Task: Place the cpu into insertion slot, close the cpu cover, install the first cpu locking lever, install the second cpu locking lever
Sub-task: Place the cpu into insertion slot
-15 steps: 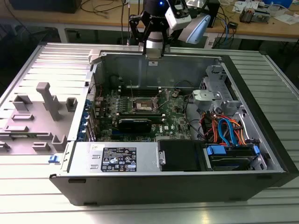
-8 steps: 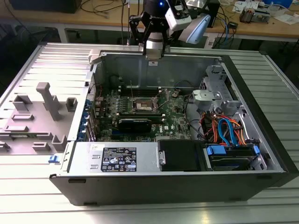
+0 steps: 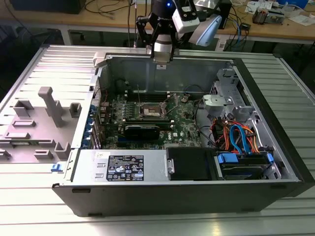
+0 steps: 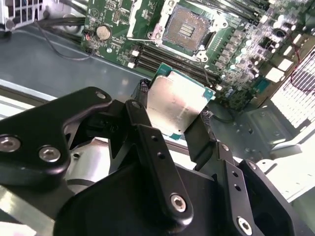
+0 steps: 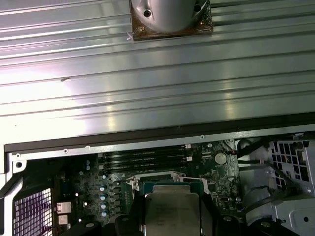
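Note:
My gripper (image 4: 174, 104) is shut on the cpu (image 4: 177, 101), a flat square chip with a silver-grey top, pinched at two opposite edges by the black fingers (image 4: 145, 125). In the exterior view the gripper (image 3: 161, 60) hangs above the back wall of the open computer case. The insertion slot (image 4: 188, 25) lies uncovered on the green motherboard, its contact field showing inside a silvery frame; it sits mid-board (image 3: 151, 112), well below and in front of the gripper. A thin wire lever (image 4: 147, 39) juts out beside it. In the first wrist view the cpu (image 5: 172, 211) hovers over the board.
Black memory slots (image 4: 162, 59) run between the socket and the case wall. A black graphics card (image 3: 141, 130), a power supply (image 3: 123, 167) and a drive bay with orange and blue cables (image 3: 236, 140) fill the case. A grey fixture (image 3: 47, 105) stands on the table at the exterior view's left.

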Controlling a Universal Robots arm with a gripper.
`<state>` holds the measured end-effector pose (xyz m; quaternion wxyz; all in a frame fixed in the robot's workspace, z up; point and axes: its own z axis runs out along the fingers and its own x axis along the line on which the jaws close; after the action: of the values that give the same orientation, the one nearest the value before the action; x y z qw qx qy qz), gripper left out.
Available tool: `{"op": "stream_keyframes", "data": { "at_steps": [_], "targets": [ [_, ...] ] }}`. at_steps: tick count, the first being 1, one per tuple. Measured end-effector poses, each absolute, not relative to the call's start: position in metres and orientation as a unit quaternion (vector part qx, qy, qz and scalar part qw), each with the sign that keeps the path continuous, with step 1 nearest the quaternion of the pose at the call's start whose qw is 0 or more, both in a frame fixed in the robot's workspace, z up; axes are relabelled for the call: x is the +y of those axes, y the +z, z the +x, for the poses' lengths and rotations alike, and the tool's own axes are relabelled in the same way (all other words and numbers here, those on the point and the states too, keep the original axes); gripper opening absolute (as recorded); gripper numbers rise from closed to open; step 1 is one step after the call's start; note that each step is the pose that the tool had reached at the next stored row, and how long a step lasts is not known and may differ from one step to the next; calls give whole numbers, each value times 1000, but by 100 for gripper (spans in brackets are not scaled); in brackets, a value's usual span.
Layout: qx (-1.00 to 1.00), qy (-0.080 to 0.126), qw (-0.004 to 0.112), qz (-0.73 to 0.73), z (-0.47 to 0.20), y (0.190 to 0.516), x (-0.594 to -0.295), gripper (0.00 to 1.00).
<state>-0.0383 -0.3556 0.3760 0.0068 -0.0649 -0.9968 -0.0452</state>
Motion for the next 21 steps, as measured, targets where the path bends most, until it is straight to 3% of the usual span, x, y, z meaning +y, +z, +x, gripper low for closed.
{"op": "stream_keyframes", "data": {
  "at_steps": [21],
  "targets": [
    [-990,-46,4,-134,-38,373,-366,55]
  ]
}}
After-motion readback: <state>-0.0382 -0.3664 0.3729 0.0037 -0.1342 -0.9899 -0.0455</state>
